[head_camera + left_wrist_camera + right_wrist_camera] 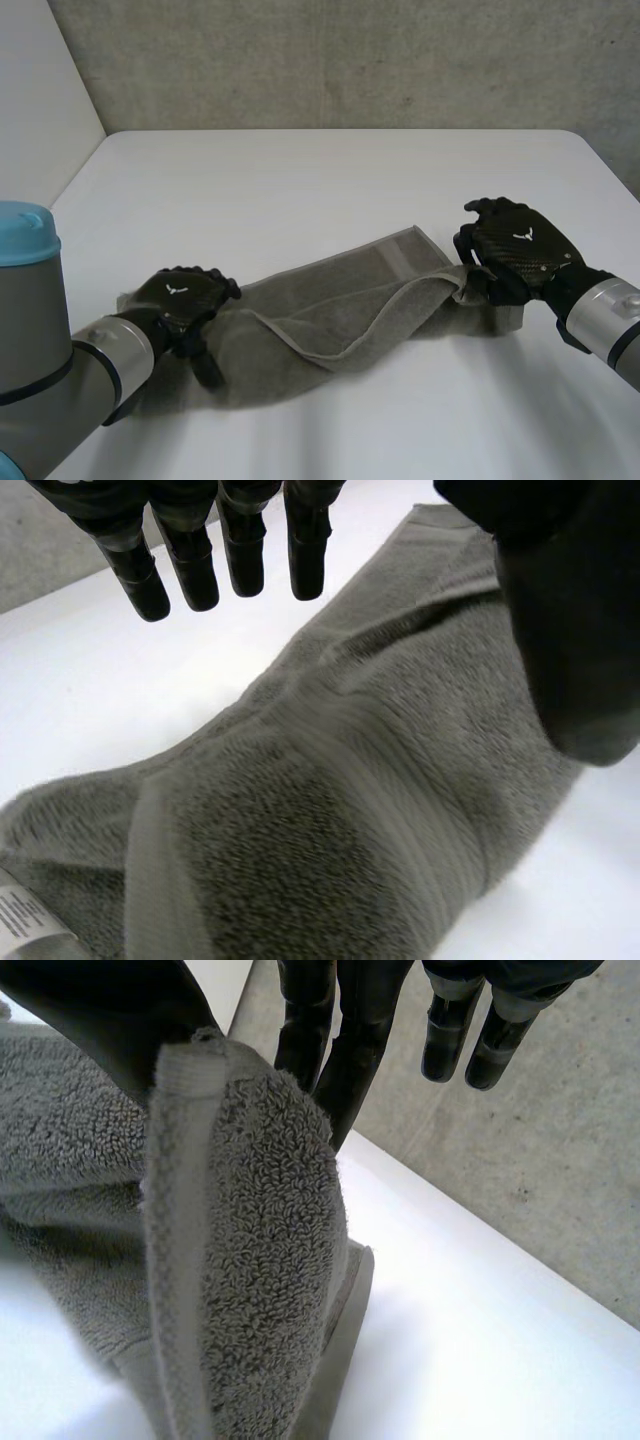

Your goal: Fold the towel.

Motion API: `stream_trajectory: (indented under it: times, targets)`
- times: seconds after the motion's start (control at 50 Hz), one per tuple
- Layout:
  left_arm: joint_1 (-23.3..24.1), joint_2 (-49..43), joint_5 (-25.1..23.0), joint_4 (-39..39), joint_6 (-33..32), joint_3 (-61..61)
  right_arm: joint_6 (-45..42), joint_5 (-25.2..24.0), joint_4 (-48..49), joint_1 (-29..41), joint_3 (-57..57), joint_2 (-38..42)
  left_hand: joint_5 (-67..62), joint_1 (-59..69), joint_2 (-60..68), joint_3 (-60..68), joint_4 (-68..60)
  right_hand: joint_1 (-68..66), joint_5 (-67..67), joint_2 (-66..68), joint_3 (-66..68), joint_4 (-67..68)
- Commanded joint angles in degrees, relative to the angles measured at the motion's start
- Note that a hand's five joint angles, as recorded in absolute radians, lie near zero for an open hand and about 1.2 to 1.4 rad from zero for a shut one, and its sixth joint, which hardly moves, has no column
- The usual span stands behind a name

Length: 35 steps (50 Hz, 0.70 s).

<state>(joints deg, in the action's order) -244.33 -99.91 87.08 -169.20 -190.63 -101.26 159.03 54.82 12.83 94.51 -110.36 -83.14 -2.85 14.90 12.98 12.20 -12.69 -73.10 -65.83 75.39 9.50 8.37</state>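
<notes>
A grey towel (340,300) lies stretched across the white table (330,180) between my two hands, with its long near edge partly folded over. My left hand (180,298) is at the towel's left end. In the left wrist view that hand (245,560) has straight fingers above the towel (340,810), the thumb stands apart, and no cloth is between them. My right hand (520,250) is at the towel's right end. In the right wrist view the hand (355,1040) pinches a hemmed corner of the towel (260,1260) between thumb and fingers and holds it up off the table.
A grey concrete wall (350,60) runs behind the table's far edge. A white label (25,920) is sewn to the towel's end near my left hand. Bare table lies beyond the towel and in front of it.
</notes>
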Motion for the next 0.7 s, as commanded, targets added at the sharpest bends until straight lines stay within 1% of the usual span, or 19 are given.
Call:
stream_trajectory:
  times: [0.02,0.06,0.18,0.22,0.28,0.32,0.34,0.38,0.4,0.42,0.48,0.5,0.52,0.54,0.56,0.62,0.66,0.68,0.7]
  targets:
    - [0.87,-0.29,0.11,-0.78,-0.27,0.8,-0.03,-0.5,1.49,0.85,-1.34,2.36,2.85,-5.53,-3.61,-2.2,2.69,-6.9,-4.17,4.61,0.5,1.63]
    - [0.78,-0.38,0.02,-1.4,-0.27,1.33,-0.03,-0.59,1.58,0.85,-1.43,2.55,2.85,-5.53,-3.61,-2.2,2.69,-6.9,-4.17,4.61,0.5,1.63]
    - [0.96,-3.63,-0.42,-6.67,-0.54,3.79,-0.03,-0.86,1.94,0.94,-2.57,2.55,2.85,-5.53,-3.61,-2.2,2.69,-6.9,-4.17,4.61,0.5,1.63]
    - [1.05,-7.21,-2.17,-8.42,-0.62,5.45,-0.03,-1.12,3.16,0.94,-3.45,2.55,2.85,-5.53,-3.61,-2.2,2.69,-6.9,-4.17,4.61,0.5,1.63]
    - [1.05,-9.43,-3.67,-8.52,-0.71,6.69,0.05,-1.99,4.13,0.51,-4.07,2.55,2.85,-5.53,-3.61,-2.2,2.69,-6.9,-4.17,4.61,0.5,1.63]
    - [1.05,-13.54,-7.17,-8.08,-1.06,9.4,-0.03,-2.26,4.13,0.42,-4.24,2.63,2.85,-5.53,-3.61,-2.2,2.69,-6.9,-4.17,4.61,0.5,1.63]
    - [1.05,-13.56,-7.19,-8.08,-1.06,9.41,-0.03,-2.26,4.13,0.42,-4.24,2.63,2.85,-5.53,-3.61,-2.2,2.69,-6.9,-4.17,4.61,0.5,1.63]
    - [1.05,-17.24,-10.34,-6.77,-2.72,11.16,-0.03,-2.35,4.05,0.5,-4.33,2.63,2.85,-5.53,-3.61,-2.2,2.69,-6.9,-4.17,4.61,0.5,1.63]
    - [1.05,-17.25,-10.35,-6.76,-2.73,11.17,-0.03,-2.35,4.04,0.5,-4.33,2.63,2.85,-5.53,-3.61,-2.2,2.69,-6.9,-4.17,4.61,0.5,1.63]
    - [1.05,-18.82,-11.14,-5.98,-4.21,12.04,-0.03,-2.44,4.13,0.59,-4.42,2.55,2.85,-5.53,-3.61,-2.2,2.69,-6.9,-4.17,4.61,0.5,1.63]
    - [1.05,-21.2,-11.06,-4.57,-7.9,13.8,-0.03,-2.44,4.13,0.59,-4.42,2.55,2.31,-4.36,-2.44,-2.2,2.69,-6.9,-4.17,4.61,0.5,1.63]
    - [1.05,-21.9,-10.88,-3.87,-9.49,14.59,-0.03,-2.35,4.05,0.59,-4.42,2.55,-6.69,4.64,6.56,-2.2,2.69,-6.9,-4.17,4.61,0.5,1.63]
    - [1.05,-21.91,-10.88,-3.86,-9.5,14.6,-0.03,-2.35,4.04,0.59,-4.42,2.55,-6.78,4.73,6.65,-2.2,2.69,-6.9,-4.17,4.61,0.5,1.63]
    - [1.05,-22.09,-10.71,-3.08,-10.46,15.03,0.05,-2.44,4.04,0.59,-4.42,2.46,-34.26,32.21,34.13,-2.2,2.69,-6.9,-4.17,4.61,0.5,1.63]
    - [1.05,-21.74,-10.36,-2.55,-10.56,15.21,-0.03,-2.44,4.04,0.68,-4.42,2.46,-66.82,64.77,66.69,-2.2,2.69,-6.9,-4.17,4.61,0.5,1.63]
    - [1.13,-21.56,-9.82,-2.45,-10.38,15.13,-0.03,-2.18,3.78,0.68,-4.33,2.02,-67.15,65.1,67.02,-2.2,2.69,-6.9,-4.17,4.61,0.5,1.63]
    - [1.05,-19.82,-7.81,-2.19,-10.12,14.52,-0.03,-2.0,3.61,0.77,-4.25,1.67,-67.15,65.1,67.02,-2.2,2.69,-6.9,-4.17,4.61,0.5,1.63]
    - [1.05,-19.8,-7.8,-2.19,-10.12,14.51,-0.03,-1.91,3.26,0.77,-4.07,1.15,-67.15,65.1,67.02,-2.2,2.69,-6.9,-4.17,4.61,0.5,1.63]
    - [1.05,-17.8,-6.85,-2.1,-10.03,13.82,-0.03,-1.91,3.25,0.77,-4.07,1.14,-67.15,65.1,67.02,-2.2,2.69,-6.9,-4.17,4.61,0.5,1.63]
